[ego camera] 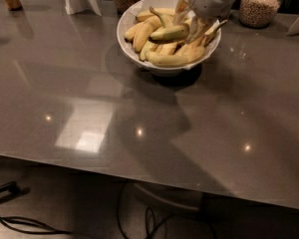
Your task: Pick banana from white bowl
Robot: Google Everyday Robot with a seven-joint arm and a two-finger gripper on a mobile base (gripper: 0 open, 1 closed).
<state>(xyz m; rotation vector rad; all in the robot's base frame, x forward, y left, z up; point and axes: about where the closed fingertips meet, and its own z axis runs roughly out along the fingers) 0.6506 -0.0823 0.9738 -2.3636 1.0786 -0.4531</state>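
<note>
We see the end effector (192, 28) lowered into the right half of the white bowl (159, 68), at the far middle of the desk (89, 83). A greenish-yellow banana (167, 33) lies across the top of the heap, its right end meeting the end effector. We cannot tell whether the end effector grips it or how wide it stands. A grain jar (259, 6) stands just beyond
</note>
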